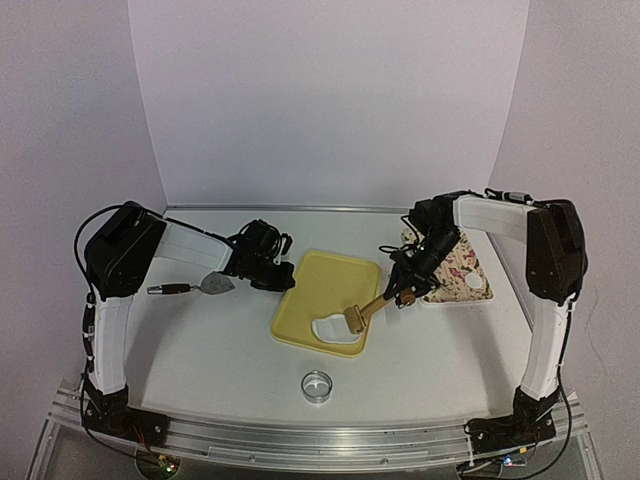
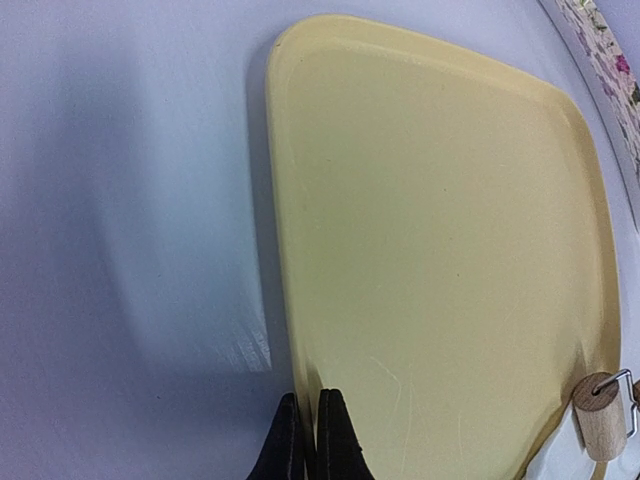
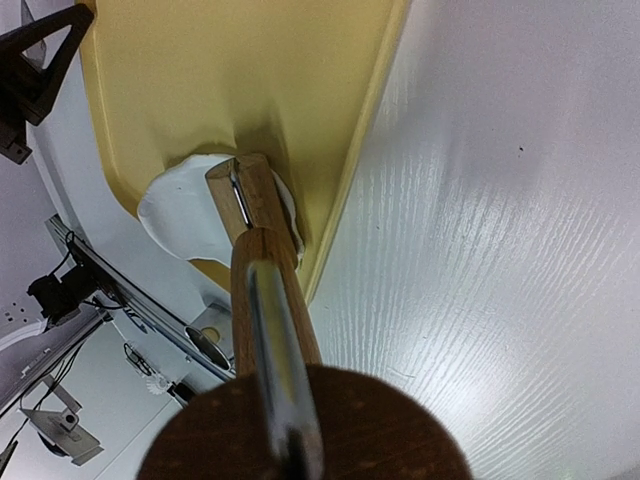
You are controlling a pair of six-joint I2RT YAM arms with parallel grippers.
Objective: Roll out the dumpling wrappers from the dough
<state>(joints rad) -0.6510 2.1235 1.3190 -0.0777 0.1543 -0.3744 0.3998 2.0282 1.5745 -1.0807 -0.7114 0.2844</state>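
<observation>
No text, label, brand, number or sign is being shown legibly in any of the views.
</observation>
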